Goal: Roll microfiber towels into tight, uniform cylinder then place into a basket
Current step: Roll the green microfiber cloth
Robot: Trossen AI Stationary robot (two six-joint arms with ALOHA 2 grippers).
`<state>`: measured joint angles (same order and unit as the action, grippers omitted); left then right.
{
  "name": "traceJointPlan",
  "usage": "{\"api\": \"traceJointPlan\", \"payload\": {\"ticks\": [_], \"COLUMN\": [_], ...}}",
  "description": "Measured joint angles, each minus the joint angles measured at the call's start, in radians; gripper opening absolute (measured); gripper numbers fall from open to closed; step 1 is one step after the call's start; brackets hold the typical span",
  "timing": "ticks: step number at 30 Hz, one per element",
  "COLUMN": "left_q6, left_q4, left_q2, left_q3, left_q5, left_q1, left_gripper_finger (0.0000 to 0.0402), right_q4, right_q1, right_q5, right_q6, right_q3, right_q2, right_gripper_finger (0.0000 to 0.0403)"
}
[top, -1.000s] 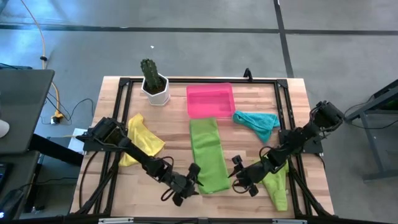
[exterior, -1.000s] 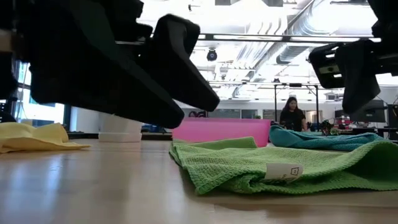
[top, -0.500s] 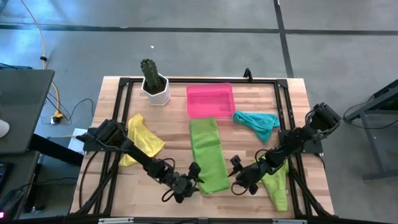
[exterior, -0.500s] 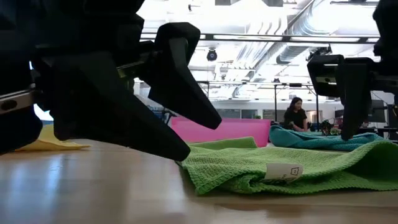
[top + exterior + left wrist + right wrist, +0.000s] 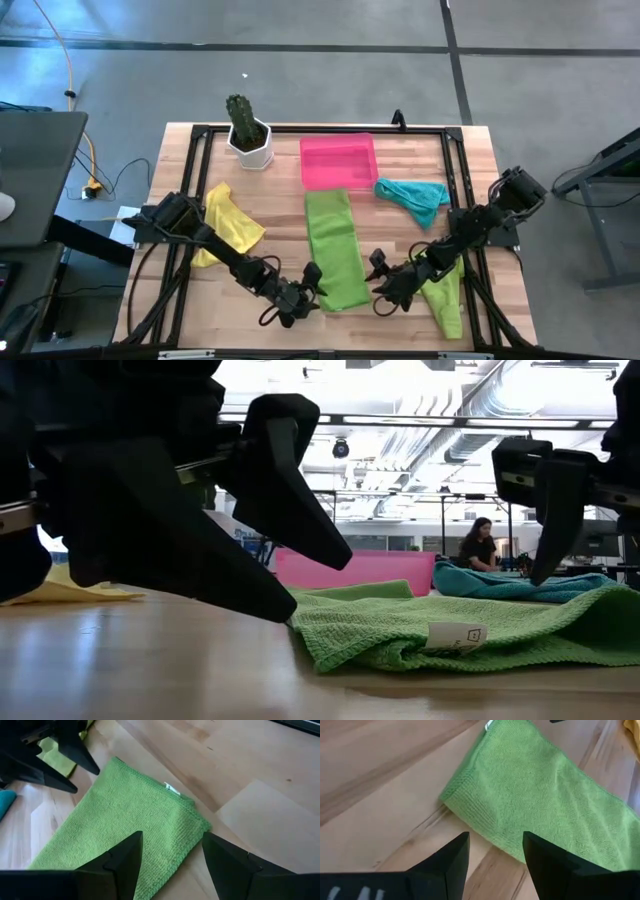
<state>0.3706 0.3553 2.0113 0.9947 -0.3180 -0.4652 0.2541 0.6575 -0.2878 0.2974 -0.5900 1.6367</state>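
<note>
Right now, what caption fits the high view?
Both open tools, left tool and right tool, flank the green towel.

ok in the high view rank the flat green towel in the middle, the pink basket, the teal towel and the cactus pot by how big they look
1. flat green towel, the long strip at the table's centre
2. pink basket
3. teal towel, crumpled, so it would be larger spread out
4. cactus pot, smallest footprint
</note>
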Motion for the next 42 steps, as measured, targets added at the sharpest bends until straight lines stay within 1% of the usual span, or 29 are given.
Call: {"api": "traceJointPlan", "payload": {"ticks": [5, 9, 13, 31, 36, 39, 42], "left_q6": [-0.001, 0.016, 0.047, 0.023, 0.008, -0.027, -0.027], "left_q4": [0.000, 0.011, 0.015, 0.010, 0.010, 0.011, 0.011], "left_q2": [0.013, 0.045, 0.068, 0.074, 0.074, 0.075, 0.076], "left_q3": [0.001, 0.008, 0.030, 0.041, 0.040, 0.040, 0.040], "left_q5": [-0.005, 0.013, -0.008, -0.006, -0.007, -0.014, -0.013], "left_q1": [0.007, 0.014, 0.014, 0.013, 0.013, 0.012, 0.012], "left_gripper_finger": [0.0197, 0.0197, 0.0197, 0.0197, 0.0197, 0.0197, 0.0197], "right_q4": [0.034, 0.029, 0.028, 0.037, 0.129, 0.132, 0.139], "right_q1": [0.000, 0.000, 0.000, 0.000, 0.010, 0.020, 0.029], "right_q5": [0.000, -0.001, -0.006, 0.002, 0.010, 0.008, 0.006], "right_q6": [0.000, 0.013, 0.026, 0.018, 0.022, 0.018, 0.019], "right_q3": [0.000, 0.000, 0.000, 0.000, -0.001, -0.003, -0.019], "right_q2": [0.000, 0.000, 0.000, 0.002, 0.063, 0.097, 0.118], "right_gripper_finger": [0.0178, 0.0178, 0.0178, 0.0178, 0.0178, 0.0178, 0.0178]}}
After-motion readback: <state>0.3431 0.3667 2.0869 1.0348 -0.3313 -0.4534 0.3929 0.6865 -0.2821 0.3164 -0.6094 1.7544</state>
